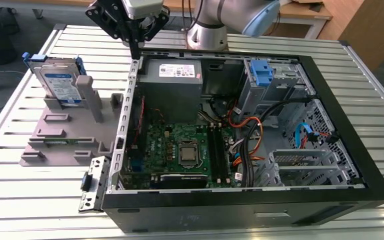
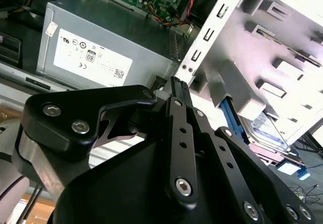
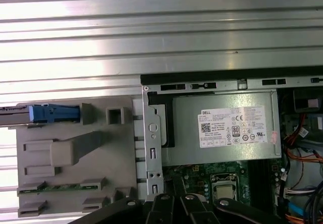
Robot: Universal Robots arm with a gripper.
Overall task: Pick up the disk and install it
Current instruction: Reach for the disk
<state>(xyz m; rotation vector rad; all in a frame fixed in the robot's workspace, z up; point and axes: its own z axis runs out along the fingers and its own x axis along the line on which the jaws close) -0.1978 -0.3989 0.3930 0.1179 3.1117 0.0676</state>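
Note:
The disk (image 1: 56,81) stands on edge in a slot of the grey fixture (image 1: 58,135), to the exterior view's left of the open computer case (image 1: 245,210). It is a silver drive with a white-and-blue label and blue rails. My gripper (image 1: 134,52) hangs above the case's back corner, to the right of the disk and apart from it. Its black fingers (image 2: 177,113) lie together with nothing between them. The second wrist view has the disk (image 2: 270,133) past the fixture's wall. Edge-on in the first wrist view, the disk (image 3: 50,114) is a blue strip, with the fingertips (image 3: 174,204) over the case's edge.
A grey power-supply box (image 1: 172,75) with a white label sits inside the case just below the gripper. A bare blue bracket (image 1: 262,72) stands in the drive cage at the back. The motherboard (image 1: 178,145) and cable bundles (image 1: 245,130) cover the case floor. A slatted metal table (image 1: 18,195) carries everything.

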